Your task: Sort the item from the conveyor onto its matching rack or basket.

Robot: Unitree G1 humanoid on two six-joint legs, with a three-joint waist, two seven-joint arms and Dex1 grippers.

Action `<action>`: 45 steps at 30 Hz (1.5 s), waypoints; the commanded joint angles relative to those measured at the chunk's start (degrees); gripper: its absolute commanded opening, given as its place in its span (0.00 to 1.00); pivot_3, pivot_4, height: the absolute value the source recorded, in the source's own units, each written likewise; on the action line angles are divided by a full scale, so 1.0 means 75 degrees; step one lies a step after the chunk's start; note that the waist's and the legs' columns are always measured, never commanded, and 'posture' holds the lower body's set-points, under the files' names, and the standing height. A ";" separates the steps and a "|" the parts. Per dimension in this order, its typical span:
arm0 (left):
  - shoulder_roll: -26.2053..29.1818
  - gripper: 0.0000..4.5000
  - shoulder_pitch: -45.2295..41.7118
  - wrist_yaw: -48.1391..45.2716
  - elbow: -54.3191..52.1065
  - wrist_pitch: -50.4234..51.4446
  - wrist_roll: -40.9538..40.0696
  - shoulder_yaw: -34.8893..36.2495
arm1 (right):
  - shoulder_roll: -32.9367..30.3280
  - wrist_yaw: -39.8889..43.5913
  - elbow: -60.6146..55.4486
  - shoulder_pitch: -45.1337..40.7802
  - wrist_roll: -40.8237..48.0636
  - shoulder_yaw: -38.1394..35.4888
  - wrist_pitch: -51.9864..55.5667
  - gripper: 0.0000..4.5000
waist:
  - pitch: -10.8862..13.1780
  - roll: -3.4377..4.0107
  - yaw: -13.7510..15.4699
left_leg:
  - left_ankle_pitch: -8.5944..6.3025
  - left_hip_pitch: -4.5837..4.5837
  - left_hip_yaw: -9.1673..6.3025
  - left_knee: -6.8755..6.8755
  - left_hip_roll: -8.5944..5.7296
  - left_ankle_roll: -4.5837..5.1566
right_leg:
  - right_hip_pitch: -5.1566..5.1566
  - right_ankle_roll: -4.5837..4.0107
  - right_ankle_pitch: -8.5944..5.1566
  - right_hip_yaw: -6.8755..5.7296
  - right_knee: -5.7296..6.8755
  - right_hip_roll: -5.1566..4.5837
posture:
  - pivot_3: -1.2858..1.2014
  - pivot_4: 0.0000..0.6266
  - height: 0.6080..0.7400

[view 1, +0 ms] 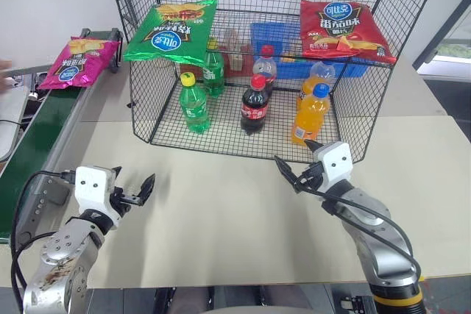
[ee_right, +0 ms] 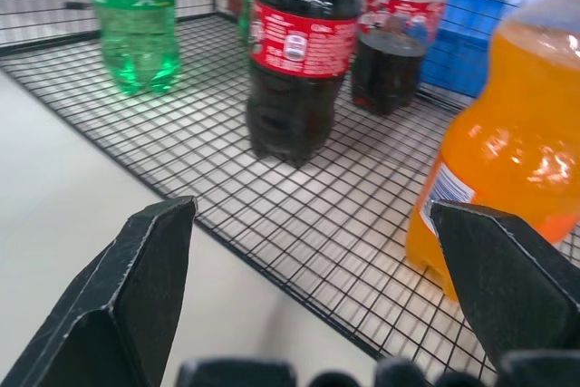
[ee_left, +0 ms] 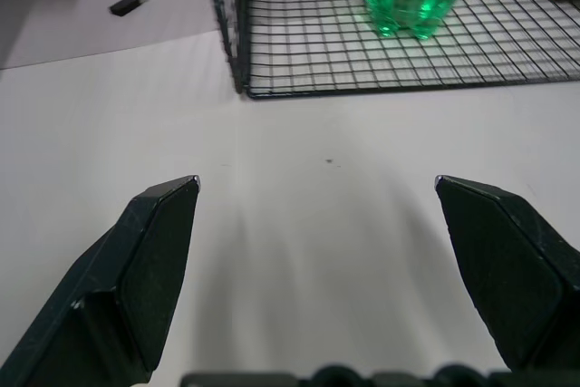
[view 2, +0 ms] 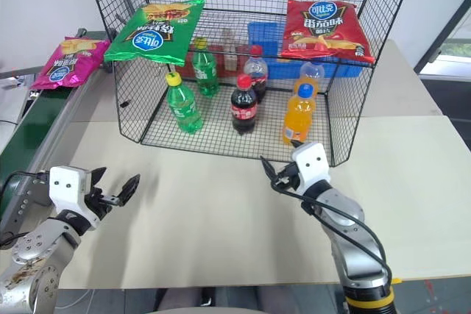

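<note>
Up on the far end of the dark green conveyor belt [view 1: 33, 134] lies the magenta-pink foil chip bag [view 1: 76, 61]; both grippers hover empty, fingers wide, so the left gripper [view 1: 136, 193] should reach far and pinch an edge.

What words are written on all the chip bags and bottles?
Red bag: white Chinese lettering and a blue round logo, too small to read.
Green bag: same, too small.
Pink bag: too small.
Cola bottle: red label, blurred.
Green bottle: label blurred.
Orange bottle: label unreadable.
</note>
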 commanded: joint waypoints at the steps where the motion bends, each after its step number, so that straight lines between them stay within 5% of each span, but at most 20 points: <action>1: 0.0045 0.99 -0.0083 0.0195 -0.0533 0.0374 -0.0675 0.0805 | -0.0396 0.0644 -0.0582 -0.0630 0.0686 -0.0242 0.0380 1.00 | 0.0000 0.0000 -0.0007 | 0.0000 0.0000 0.0000 0.0001 0.0000 0.0000 | 0.0000 0.0000 0.0000 -0.0001 0.0000 0.0002 | 0.52 0.24 1.00; 6: -0.0363 0.99 -0.0708 0.2048 -0.0386 0.1411 -0.3832 0.3370 | -0.0997 0.1630 -0.0805 -0.1992 0.2002 -0.0346 0.1363 1.00 | 0.0001 -0.0005 0.0002 | -0.0002 -0.0002 -0.0007 0.0010 0.0007 0.0003 | 0.0004 0.0000 0.0000 -0.0012 0.0002 0.0005 | 0.52 0.24 1.00; 10: 0.0021 0.99 -0.0936 0.3142 0.0137 0.1575 -0.5525 0.4597 | -0.1099 0.1932 -0.0733 -0.2896 0.2733 -0.0297 0.1926 1.00 | 0.0000 -0.0008 0.0010 | -0.0005 -0.0003 -0.0021 0.0016 0.0012 0.0008 | 0.0006 0.0000 0.0000 -0.0012 0.0004 0.0004 | 0.52 0.24 1.00; 20: 0.0531 0.99 -0.0615 0.5365 0.1267 0.1087 -0.9084 0.5200 | -0.1027 0.2163 -0.0367 -0.4497 0.4351 -0.0549 0.2874 1.00 | -0.0002 -0.0011 0.0055 | -0.0005 -0.0005 -0.0040 0.0024 -0.0003 0.0008 | 0.0014 -0.0001 0.0001 -0.0026 0.0007 -0.0024 | 0.52 0.24 1.00; 31: 0.0994 0.99 -0.0130 0.6144 0.2244 0.0691 -1.0299 0.4822 | -0.1059 0.2055 -0.0404 -0.4419 0.4320 -0.0476 0.2717 1.00 | -0.0006 -0.0016 0.0048 | -0.0004 -0.0005 -0.0044 0.0022 -0.0002 0.0006 | 0.0013 -0.0001 0.0001 -0.0035 0.0006 -0.0023 | 0.52 0.24 1.00; 45: 0.1299 0.99 -0.0262 0.6219 0.2959 0.0534 -1.0427 0.4533 | -0.1051 0.1810 -0.0526 -0.4292 0.4257 -0.0522 0.2638 1.00 | -0.0006 -0.0017 0.0038 | -0.0003 -0.0005 -0.0041 0.0019 0.0001 0.0005 | 0.0008 -0.0002 0.0001 -0.0037 0.0004 -0.0019 | 0.52 0.24 1.00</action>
